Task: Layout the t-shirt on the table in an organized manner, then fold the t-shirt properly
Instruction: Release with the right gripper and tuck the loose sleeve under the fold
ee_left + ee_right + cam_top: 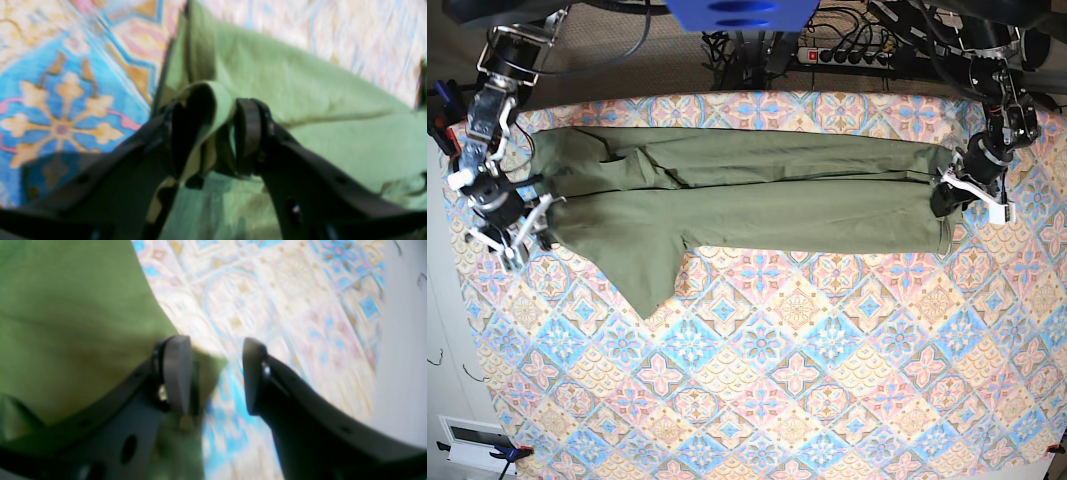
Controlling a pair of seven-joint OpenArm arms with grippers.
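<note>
There is one t-shirt and one tabletop with a cloth of pink, blue and cream tiles. Two robot arms work here, each with one pincer.

The green t-shirt lies on the far part of the tabletop, folded into one long band. Its long side runs from left to right in the base view, reaching almost from one arm to the other. One sleeve sticks out from the band toward the near edge, on the side of the right pincer.

The left pincer is at the other end of the band. Its two fingers stand apart, and a fold of the green cloth hangs over one finger, between the two.

The right pincer's fingers stand apart too, with nothing between them. One finger is over the edge of the t-shirt, and the other is over the bare cloth of the tabletop just beside it.
</note>
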